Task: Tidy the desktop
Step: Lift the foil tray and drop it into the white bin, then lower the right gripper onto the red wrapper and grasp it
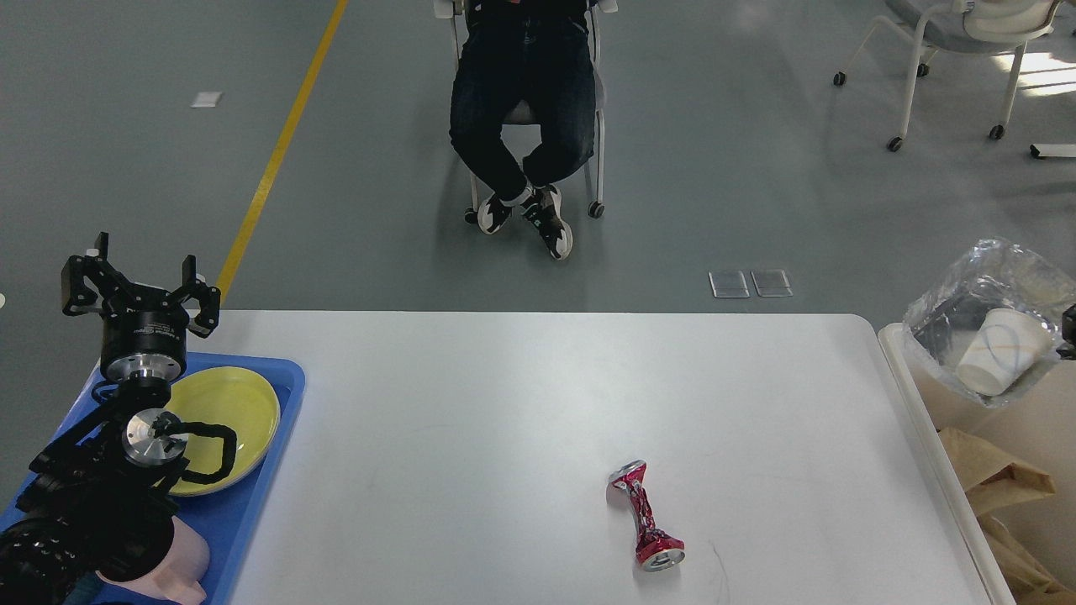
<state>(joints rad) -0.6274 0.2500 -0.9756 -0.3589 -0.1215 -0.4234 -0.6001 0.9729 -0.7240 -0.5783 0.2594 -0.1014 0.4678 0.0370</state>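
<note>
The white desktop holds a crushed red can at the front right. A clear plastic bag with a white paper cup inside hangs over the cream-white bin at the right edge. Only a dark sliver of my right gripper shows at the frame edge, against the bag's right side, holding it. My left gripper is open and empty, raised above the blue tray at the left.
The blue tray carries a yellow plate and a pink cup. Crumpled brown paper lies in the bin. A seated person is beyond the table's far edge. A wheeled chair stands at the back right.
</note>
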